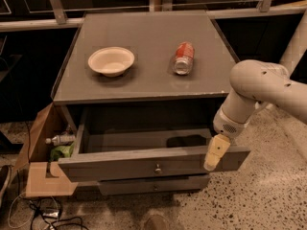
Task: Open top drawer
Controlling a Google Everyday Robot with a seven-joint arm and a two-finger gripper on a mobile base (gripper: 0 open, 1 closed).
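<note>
The top drawer [120, 163] of the grey cabinet stands pulled well out, its flat grey front facing me with a small round brass knob [158, 168] at centre. Its boxed interior shows, with a dark shadow [186, 141] lying at the front right. My gripper [214, 156] hangs from the white arm [261, 87] at the drawer's right end, its cream fingers [216, 151] pointing down over the top edge of the drawer front.
A white bowl [111, 61] and a red can [183, 58] lying on its side sit on the cabinet top [144, 80]. A lower drawer front [153, 185] shows beneath. A cardboard box [39, 150] with a bottle [60, 139] stands left. Cables [43, 214] lie on the floor.
</note>
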